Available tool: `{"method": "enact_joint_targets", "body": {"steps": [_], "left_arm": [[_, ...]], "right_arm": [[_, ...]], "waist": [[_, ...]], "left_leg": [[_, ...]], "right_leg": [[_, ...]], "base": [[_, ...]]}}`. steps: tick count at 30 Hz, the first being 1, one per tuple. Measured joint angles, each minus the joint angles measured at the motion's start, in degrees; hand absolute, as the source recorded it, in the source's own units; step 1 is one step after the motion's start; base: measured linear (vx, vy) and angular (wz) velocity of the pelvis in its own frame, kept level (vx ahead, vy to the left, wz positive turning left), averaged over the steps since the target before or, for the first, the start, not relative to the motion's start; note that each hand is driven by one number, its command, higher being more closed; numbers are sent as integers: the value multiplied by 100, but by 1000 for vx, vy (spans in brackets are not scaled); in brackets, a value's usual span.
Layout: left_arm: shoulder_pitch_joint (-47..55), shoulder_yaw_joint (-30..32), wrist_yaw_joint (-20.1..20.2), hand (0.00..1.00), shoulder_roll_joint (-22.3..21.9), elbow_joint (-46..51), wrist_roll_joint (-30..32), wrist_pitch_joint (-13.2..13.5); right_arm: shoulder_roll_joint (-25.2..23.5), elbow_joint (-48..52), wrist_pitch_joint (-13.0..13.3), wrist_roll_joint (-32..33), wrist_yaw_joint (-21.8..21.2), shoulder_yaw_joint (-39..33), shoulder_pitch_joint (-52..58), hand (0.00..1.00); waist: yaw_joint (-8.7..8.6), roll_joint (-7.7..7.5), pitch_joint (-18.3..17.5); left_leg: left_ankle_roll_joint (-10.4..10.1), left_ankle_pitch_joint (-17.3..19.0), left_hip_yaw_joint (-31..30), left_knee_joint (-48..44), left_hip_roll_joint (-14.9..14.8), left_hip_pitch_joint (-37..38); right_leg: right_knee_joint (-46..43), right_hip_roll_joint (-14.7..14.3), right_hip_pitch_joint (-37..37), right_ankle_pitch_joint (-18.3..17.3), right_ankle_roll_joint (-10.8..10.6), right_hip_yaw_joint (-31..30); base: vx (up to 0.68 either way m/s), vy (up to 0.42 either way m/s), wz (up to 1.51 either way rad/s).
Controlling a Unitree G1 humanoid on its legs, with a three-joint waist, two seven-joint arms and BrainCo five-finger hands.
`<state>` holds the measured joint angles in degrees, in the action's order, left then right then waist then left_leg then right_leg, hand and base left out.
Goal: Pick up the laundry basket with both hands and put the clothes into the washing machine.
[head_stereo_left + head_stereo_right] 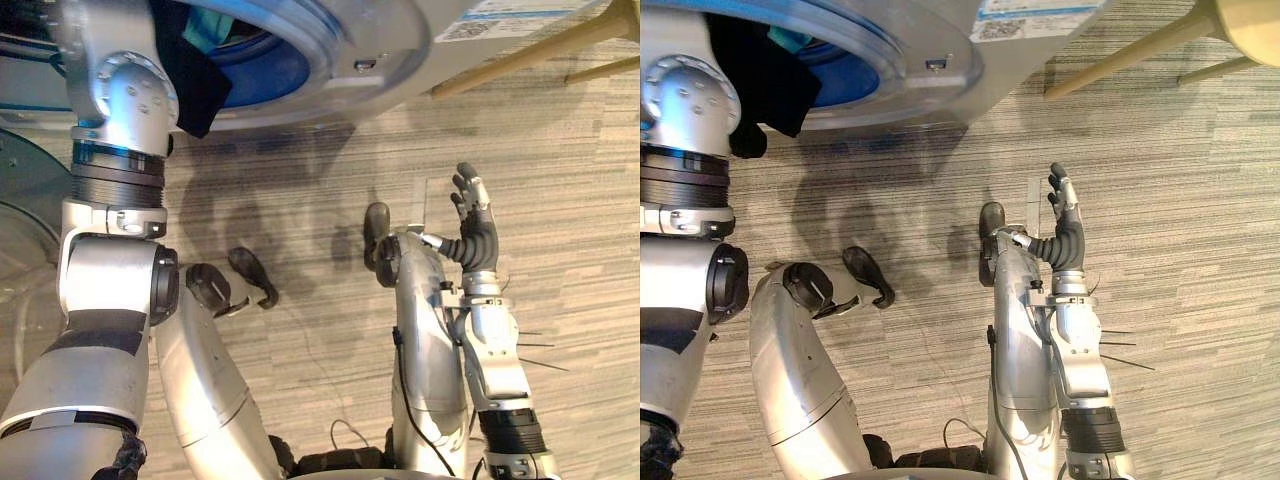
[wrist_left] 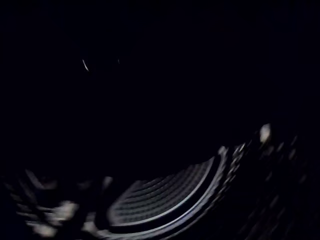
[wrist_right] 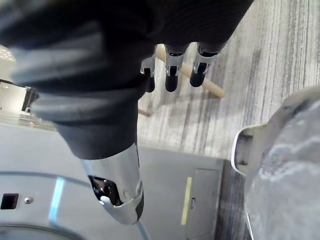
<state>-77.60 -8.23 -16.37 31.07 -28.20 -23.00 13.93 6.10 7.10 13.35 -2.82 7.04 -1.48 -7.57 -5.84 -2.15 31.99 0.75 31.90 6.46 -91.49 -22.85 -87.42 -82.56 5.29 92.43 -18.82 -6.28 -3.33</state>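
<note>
Dark garment (image 1: pixel 195 85) hanging down from washing machine (image 1: pixel 380 40), right robot hand (image 1: pixel 472 215) straight-fingered, empty (left robot hand: cannot tell)

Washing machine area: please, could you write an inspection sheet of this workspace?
Surface: striped carpet floor.
Job's things: washing machine; dark cloth hangs over the drum rim, teal cloth inside.
Clutter: nothing seen.
Hands: right hand open above the floor, fingers straight; left arm reaches into the drum.
Cables: black cable beside the right arm; thin wire loops near the robot's base.
Surroundings: wooden furniture legs beside the machine.
</note>
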Motion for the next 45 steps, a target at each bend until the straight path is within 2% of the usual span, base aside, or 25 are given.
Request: {"method": "enact_joint_targets", "body": {"steps": [2, 3, 4, 6, 8, 13, 15, 17, 19, 21, 23, 26, 29, 35, 37, 38, 41, 45], "left_arm": [[-17, -277, 16, 0, -24, -216, 1569, -372], [-19, -354, 36, 0, -142, -458, 2804, -667], [-19, -354, 42, 0, -166, -502, 2967, -711], [-180, -354, 163, 0, -291, -840, 4096, -1108], [-295, -348, 196, 0, -301, -862, 4258, -1204], [-405, -14, -5, 0, -278, -378, 4033, -1186], [-86, 320, -305, 0, -280, 212, 3836, -1114], [606, 745, -751, 0, -369, 1031, 3736, -1077], [1287, 1023, -999, 0, -488, 1539, 3647, -1071], [2038, 1351, -1139, 0, -727, 1952, 3629, -1078], [2932, 1634, -1255, 0, -1181, 2450, 3616, -1078], [3856, 1733, -1254, 0, -1744, 3119, 3615, -1073], [4637, 1691, -1243, 0, -2182, 3542, 3707, -911], [5764, 1287, -1315, 0, -3174, 3712, 3881, -579], [5965, 1232, -1399, 0, -3379, 3658, 3817, -558], [6063, 1229, -1403, 0, -3570, 3412, 3597, -500], [6053, 1231, -1379, 0, -3689, 2769, 3006, -468], [5800, 1382, -1365, 0, -3681, 2046, 2506, -475]], "right_arm": [[-6, -2, 27, 1, -88, -43, 1, 0], [-6, 2, 101, 8, -166, -48, 2, 0], [-6, 4, 123, 8, -185, -48, 2, 0], [-6, 66, 229, 137, -334, -43, 16, 0], [-6, 63, 243, 228, -396, -39, 25, 0], [4, 64, 330, 370, -455, -40, 73, 0], [11, 66, 378, 371, -440, -40, 81, 0], [6, 73, 395, 347, -327, -40, 106, 0], [-27, 82, 394, 316, -249, 12, 124, 0], [-129, 87, 393, 278, -186, 161, 131, 0], [-304, 97, 387, 221, -171, 297, 143, 0], [-387, 106, 382, 208, -170, 362, 138, 0], [-414, 119, 364, 157, -88, 363, 137, 0], [-463, 115, 368, 157, 76, 380, 173, 0], [-463, 114, 371, 157, 163, 433, 192, 0], [-466, 106, 371, 157, 256, 437, 231, 0], [-462, -32, 362, 154, 331, 443, 242, 0], [-451, -261, 271, 94, 451, 451, 234, 0]], "waist": [[0, -1, 0], [-10, -2, 0], [-14, -3, 1], [-32, -38, 20], [-53, -58, 28], [-31, -58, 28], [-27, -57, 27], [8, -55, 26], [36, -53, 26], [57, -50, 24], [179, -38, 16], [368, -36, 10], [419, -26, 2], [535, 6, -18], [549, 8, -20], [579, 16, -32], [661, 11, -37], [681, 19, -111]], "left_leg": [[-4, 2, -6, 1, 7, -4], [-7, 3, -14, 4, 5, -27], [-7, 3, -16, 4, 5, -34], [-9, 1, -24, -5, 2, -110], [-10, 1, -63, -35, 5, -139], [-45, -19, -161, -48, 74, -182], [-53, -25, -174, -36, 86, -181], [-88, -49, -200, 7, 106, -160], [-124, -114, -198, 143, 170, -82], [-151, -185, -207, 321, 199, 43], [-221, -299, -255, 595, 287, 204], [-264, -383, -260, 841, 338, 357], [-317, -453, -293, 991, 407, 432], [-418, -512, -343, 1147, 482, 570], [-425, -515, -376, 1162, 483, 614], [-442, -523, -389, 1194, 486, 679], [-495, -552, -404, 1266, 490, 775], [-548, -583, -430, 1341, 490, 810]], "right_leg": [[-32, 24, 7, -33, 11, 13], [-48, 42, 32, -50, 34, 33], [-51, 44, 40, -52, 37, 34], [-99, 46, 125, -66, 55, 36], [-144, 61, 132, -100, 75, 64], [-228, 118, 131, -158, 105, 122], [-230, 139, 125, -164, 113, 138], [-199, 161, 74, -167, 119, 175], [-108, 197, -13, -167, 120, 196], [38, 233, -177, -166, 124, 269], [244, 292, -397, -170, 137, 370], [412, 337, -570, -184, 178, 451], [487, 387, -676, -199, 208, 479], [557, 393, -797, -228, 260, 517], [560, 395, -864, -245, 289, 551], [563, 402, -921, -267, 325, 574], [579, 406, -1009, -292, 369, 610], [586, 403, -1035, -313, 407, 644]], "base": [[28, -3, 7], [23, -5, 4], [0, 0, 0], [0, 0, 0], [18, -10, 5], [15, -11, 9], [11, -7, 5], [17, -9, 6], [18, -21, 14], [26, -30, 15], [31, -32, 19], [23, -44, 18], [12, -38, 15], [2, -25, 3], [6, -35, 5], [11, -51, 6], [7, -51, 5], [-1, -43, 4]]}}
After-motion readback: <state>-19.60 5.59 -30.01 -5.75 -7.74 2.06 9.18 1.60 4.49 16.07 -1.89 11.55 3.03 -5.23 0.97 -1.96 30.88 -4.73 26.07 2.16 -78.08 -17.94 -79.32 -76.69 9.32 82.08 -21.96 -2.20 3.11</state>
